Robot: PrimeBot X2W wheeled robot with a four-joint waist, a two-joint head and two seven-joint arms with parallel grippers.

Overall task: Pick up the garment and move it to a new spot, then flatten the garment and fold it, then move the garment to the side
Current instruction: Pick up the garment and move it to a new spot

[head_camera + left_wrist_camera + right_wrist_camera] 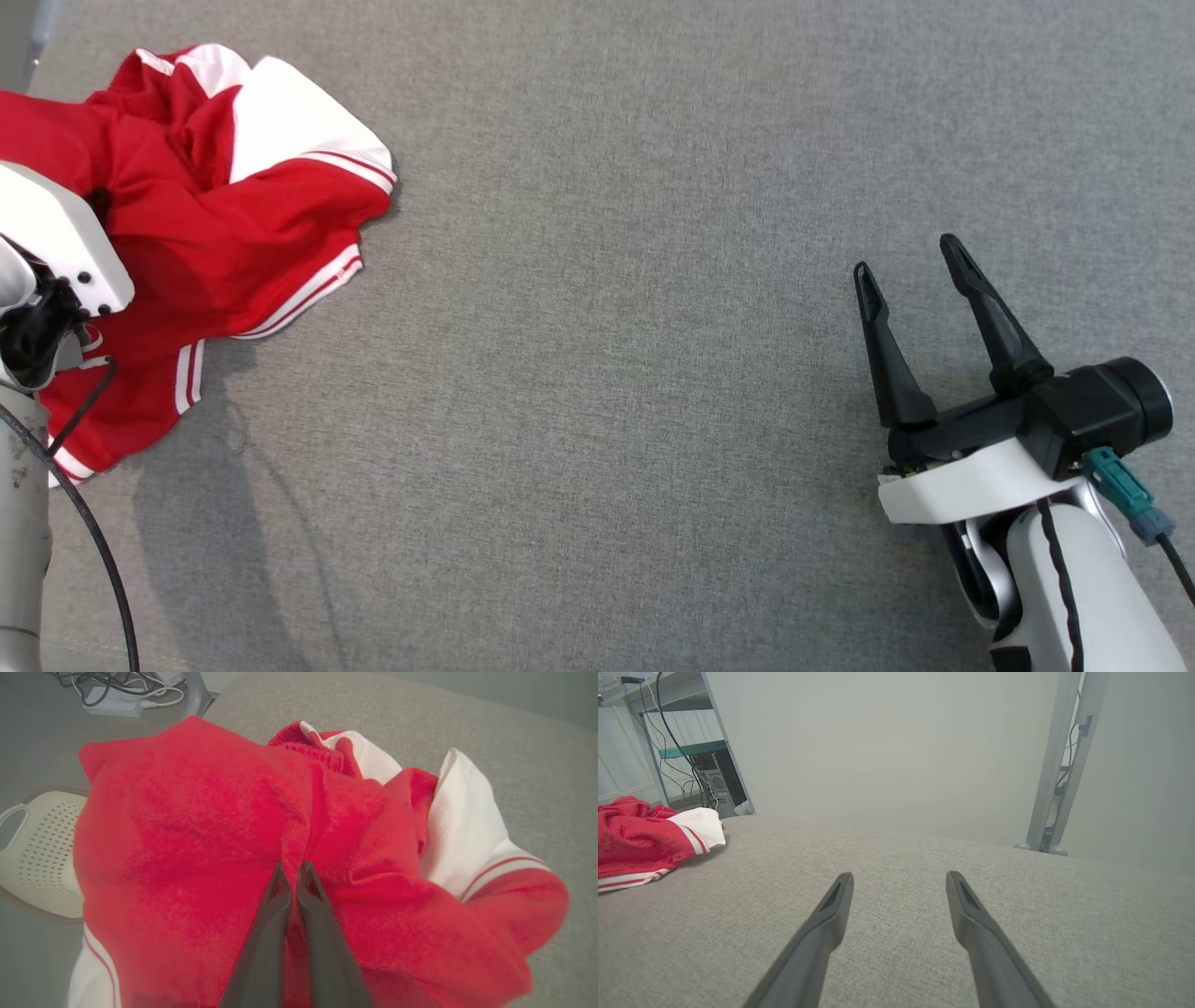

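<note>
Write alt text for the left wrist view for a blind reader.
The shut left gripper pinches a fold of a crumpled red-and-white fabric garment on a grey cloth surface. A cream perforated plastic basket sits at left.

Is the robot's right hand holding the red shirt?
No, the right gripper stands open over the grey surface, well apart from the red and white garment.
</note>
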